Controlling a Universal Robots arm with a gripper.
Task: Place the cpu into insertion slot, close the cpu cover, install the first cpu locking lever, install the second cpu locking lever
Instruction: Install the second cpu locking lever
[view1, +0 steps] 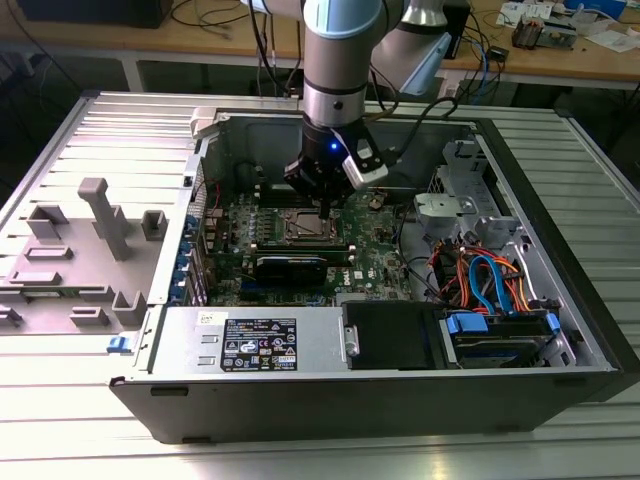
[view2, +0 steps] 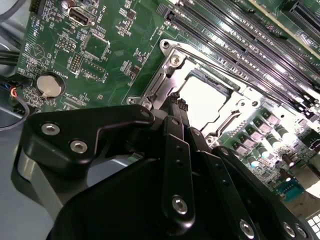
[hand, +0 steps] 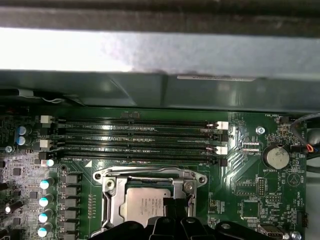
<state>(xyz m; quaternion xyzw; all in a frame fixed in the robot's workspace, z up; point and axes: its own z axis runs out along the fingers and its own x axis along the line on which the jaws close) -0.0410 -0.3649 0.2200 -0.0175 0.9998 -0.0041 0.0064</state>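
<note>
Hanging over the open computer case (view1: 560, 330), the arm held its gripper (view1: 325, 205) low above the green motherboard (view1: 385, 262), directly at the insertion slot (view1: 303, 230). In the second wrist view the two black fingers (view2: 176, 150) stood pressed together, with no gap between them and nothing held, and their tips (view2: 178, 105) were at the edge of the socket frame.

The cpu (hand: 142, 204) was lying flat in the insertion slot (hand: 145, 197), its silver-grey top (view2: 204, 102) visible in both wrist views. The cpu cover (hand: 150, 176) was lying down over the chip, its silvery frame (view2: 172, 75) surrounding the metal top on the sides that could be seen. Whether the locking levers were fastened, the pictures did not tell clearly.

Beside the socket ran four long black memory slots (hand: 135, 141), all without modules. A round coin battery (hand: 276, 156) sat on the board near them, seen also in the second wrist view (view2: 49, 86). In the exterior view a long black card (view1: 290, 268) lay just in front of the socket, and blue and orange cables (view1: 485, 280) were gathered at the exterior view's right.
</note>
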